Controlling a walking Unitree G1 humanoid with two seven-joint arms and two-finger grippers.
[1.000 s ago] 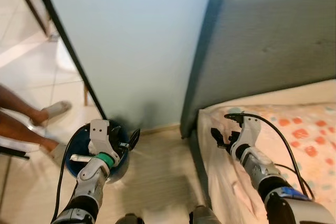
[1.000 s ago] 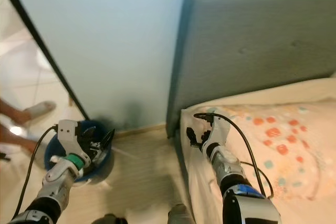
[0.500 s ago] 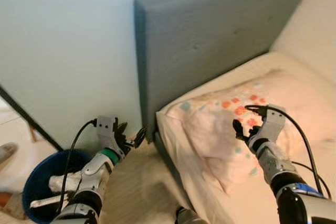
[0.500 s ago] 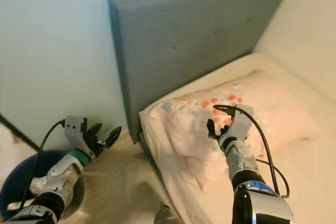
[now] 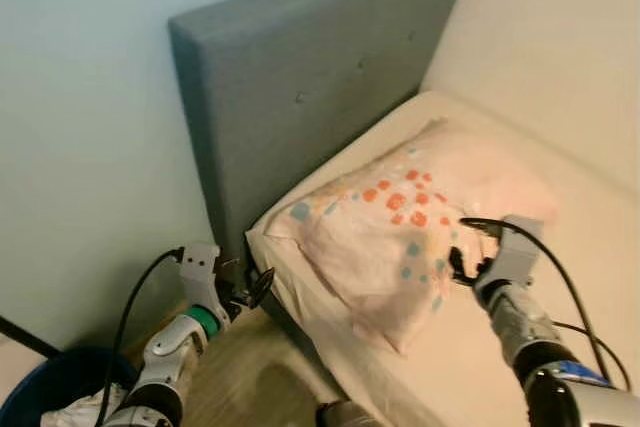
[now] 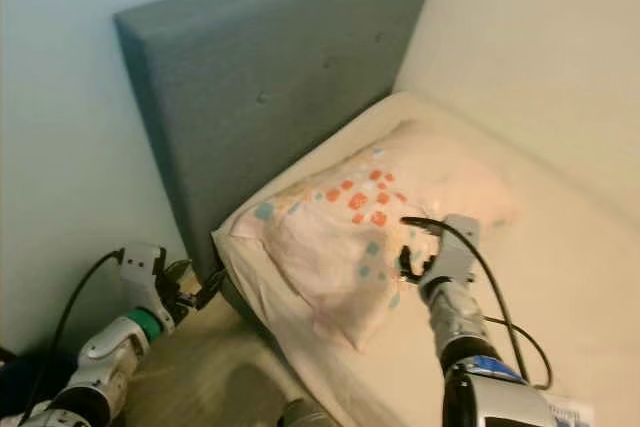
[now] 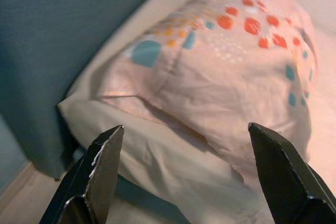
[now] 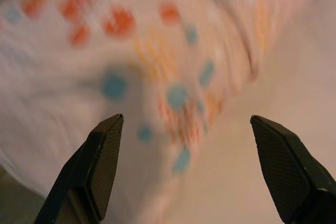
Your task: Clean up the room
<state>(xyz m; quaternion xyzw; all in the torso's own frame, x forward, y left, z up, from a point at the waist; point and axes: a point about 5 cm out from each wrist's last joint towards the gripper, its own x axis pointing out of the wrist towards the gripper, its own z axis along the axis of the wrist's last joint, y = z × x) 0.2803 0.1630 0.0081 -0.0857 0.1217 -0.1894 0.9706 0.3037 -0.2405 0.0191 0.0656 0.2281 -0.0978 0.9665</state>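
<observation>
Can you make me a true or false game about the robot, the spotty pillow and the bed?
1. The pillow has orange and blue spots. True.
2. The right end effector is squeezing the pillow shut in its fingers. False: its fingers are spread open, just over the pillow's lower edge.
3. The headboard behind the pillow is grey. True.
4. The left end effector is resting on top of the pillow. False: it is down beside the bed's corner, over the floor, with open fingers.
5. The blue bin sits on the mattress. False: it is on the floor at the robot's left, with something white inside.
</observation>
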